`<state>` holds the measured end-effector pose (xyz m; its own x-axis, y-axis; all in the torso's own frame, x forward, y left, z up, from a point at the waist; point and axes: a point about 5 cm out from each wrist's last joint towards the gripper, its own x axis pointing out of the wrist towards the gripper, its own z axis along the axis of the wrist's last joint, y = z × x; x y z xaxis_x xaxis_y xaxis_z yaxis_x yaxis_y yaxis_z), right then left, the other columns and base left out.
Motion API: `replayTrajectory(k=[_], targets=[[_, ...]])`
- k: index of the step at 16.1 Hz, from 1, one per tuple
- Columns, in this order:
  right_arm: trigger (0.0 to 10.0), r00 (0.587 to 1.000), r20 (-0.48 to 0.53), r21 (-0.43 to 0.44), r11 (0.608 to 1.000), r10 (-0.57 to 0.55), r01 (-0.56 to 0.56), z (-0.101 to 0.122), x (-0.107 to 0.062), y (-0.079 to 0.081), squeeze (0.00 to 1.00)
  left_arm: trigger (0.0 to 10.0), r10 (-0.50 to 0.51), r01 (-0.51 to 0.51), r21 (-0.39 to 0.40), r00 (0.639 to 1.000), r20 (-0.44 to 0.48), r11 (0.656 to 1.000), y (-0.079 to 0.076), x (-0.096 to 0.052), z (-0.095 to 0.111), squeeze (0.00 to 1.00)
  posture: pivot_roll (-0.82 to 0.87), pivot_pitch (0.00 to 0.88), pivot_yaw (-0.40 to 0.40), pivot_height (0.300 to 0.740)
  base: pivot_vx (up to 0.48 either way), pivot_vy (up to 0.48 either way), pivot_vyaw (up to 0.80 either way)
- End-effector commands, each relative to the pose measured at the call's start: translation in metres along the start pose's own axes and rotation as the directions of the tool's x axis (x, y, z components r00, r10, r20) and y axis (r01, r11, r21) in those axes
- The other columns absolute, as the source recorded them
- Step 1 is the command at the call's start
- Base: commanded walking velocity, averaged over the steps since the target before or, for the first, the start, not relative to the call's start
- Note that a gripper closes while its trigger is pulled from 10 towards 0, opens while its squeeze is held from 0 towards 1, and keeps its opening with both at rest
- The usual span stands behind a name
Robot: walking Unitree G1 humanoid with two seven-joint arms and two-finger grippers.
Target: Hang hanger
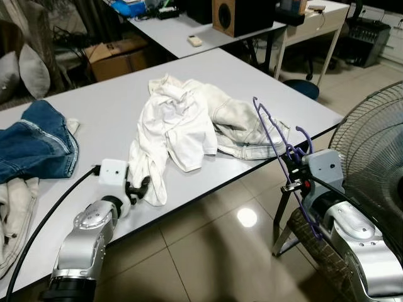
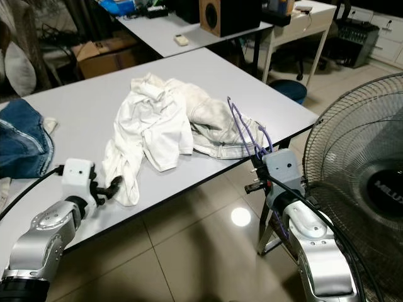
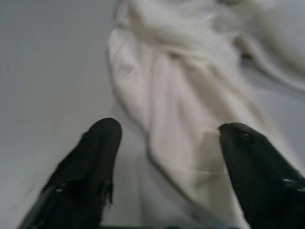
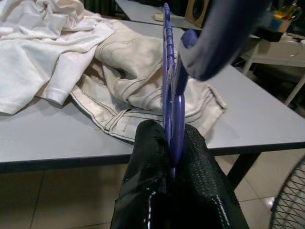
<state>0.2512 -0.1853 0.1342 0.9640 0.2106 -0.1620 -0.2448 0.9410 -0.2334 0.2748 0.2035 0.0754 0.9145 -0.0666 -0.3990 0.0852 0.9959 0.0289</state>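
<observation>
Right pincer (image 4: 172, 143) is clamped shut on the purple hanger (image 1: 275, 139), a thin plastic frame held upright just off the desk's (image 1: 113, 107) near edge. Left pincer (image 3: 167, 157) is spread wide, fingers low over the pale grey desktop, a fold of white shirt (image 1: 170, 129) between them. Beyond the right pincer lie crumpled cream trousers (image 1: 242, 129). Blue jeans (image 1: 38, 141) sit far to the left pincer's left; a black wire fan (image 1: 371, 157) stands to the right pincer's right.
</observation>
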Motion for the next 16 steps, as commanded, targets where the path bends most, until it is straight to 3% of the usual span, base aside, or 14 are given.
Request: replayTrajectory(k=[1, 6, 16], targets=[[10.0, 1.000, 0.010, 0.001, 1.000, 0.021, -0.021, 0.004, 0.001, 0.005, 0.00, 0.1, 0.048, -0.048, -0.003, 0.998, 0.026, 0.999, 0.007, 0.001, 0.007, 0.00, -0.15, 0.000, 0.091, 0.740, 0.000, 0.000, 0.00], [10.0, 0.999, 0.010, 0.001, 0.999, 0.032, -0.033, 0.004, 0.005, 0.008, 0.00, 0.0, -0.039, 0.039, -0.093, 0.999, 0.008, 0.995, -0.005, 0.005, 0.003, 0.00, -0.15, 0.000, 0.092, 0.740, 0.000, 0.000, 0.00], [10.0, 1.000, 0.020, -0.028, 1.000, 0.005, -0.005, 0.006, 0.005, 0.010, 0.00, 0.0, -0.123, 0.120, -0.087, 0.992, -0.030, 0.989, -0.023, 0.013, -0.003, 0.00, -0.17, 0.000, 0.109, 0.740, 0.000, 0.000, 0.00]])
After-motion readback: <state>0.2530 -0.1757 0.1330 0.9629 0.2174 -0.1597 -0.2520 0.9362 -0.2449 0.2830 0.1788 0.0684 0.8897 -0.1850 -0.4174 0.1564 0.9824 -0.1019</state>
